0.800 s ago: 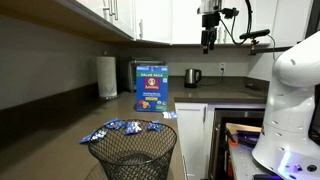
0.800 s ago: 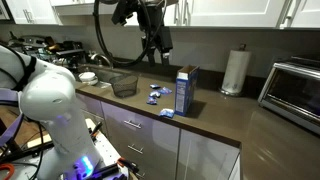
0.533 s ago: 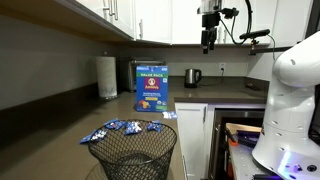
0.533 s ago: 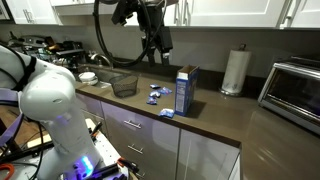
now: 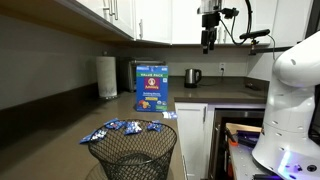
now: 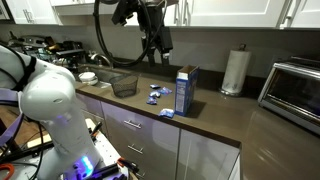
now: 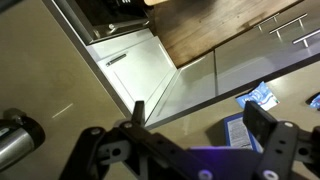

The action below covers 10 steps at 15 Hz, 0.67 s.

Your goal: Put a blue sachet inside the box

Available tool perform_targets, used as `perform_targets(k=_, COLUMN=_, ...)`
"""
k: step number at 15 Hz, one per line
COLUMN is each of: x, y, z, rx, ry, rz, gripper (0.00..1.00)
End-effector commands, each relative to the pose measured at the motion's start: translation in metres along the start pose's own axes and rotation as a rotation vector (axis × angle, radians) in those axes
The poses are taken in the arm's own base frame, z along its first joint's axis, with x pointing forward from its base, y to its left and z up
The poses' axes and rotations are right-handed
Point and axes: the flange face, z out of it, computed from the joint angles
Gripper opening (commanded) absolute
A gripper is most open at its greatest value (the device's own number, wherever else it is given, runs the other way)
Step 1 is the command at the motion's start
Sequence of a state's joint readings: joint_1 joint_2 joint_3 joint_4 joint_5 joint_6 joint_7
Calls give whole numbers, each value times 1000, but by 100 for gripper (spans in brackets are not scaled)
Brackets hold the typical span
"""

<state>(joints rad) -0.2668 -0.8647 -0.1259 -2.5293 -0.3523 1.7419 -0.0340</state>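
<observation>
Several blue sachets (image 5: 118,127) lie on the counter (image 5: 60,122) before the box (image 5: 152,88) in an exterior view, your gripper (image 5: 208,42) high above. In an exterior view they sit near the box (image 6: 186,90). Wrist view: its fingers (image 7: 262,122) are spread apart, empty.

Glossy white rounded arm (image 5: 297,75); black pincer (image 5: 208,45); cable (image 6: 99,35), probably black.

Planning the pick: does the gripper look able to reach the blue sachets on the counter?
Probably yes: the gripper hangs high above, and the small flat blue sachets lie uncovered beside the black wire mesh basket.
</observation>
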Motion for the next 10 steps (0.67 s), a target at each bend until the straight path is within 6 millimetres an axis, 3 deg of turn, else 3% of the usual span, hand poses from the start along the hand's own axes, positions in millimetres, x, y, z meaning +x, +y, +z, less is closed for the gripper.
perform_targets(k=1, x=14, y=-18, z=17, rx=20, ry=-21, rz=-59, gripper=100)
perform_targets(k=3, x=23, y=-36, z=30, rx=36, ry=-36, rz=-114, gripper=100)
perform_targets(k=5, x=48, y=-53, z=43, rx=55, ry=-51, rz=-169, gripper=100)
perform_targets(k=10, x=74, y=-96, z=78, rx=110, ry=-78, rz=-263, gripper=100)
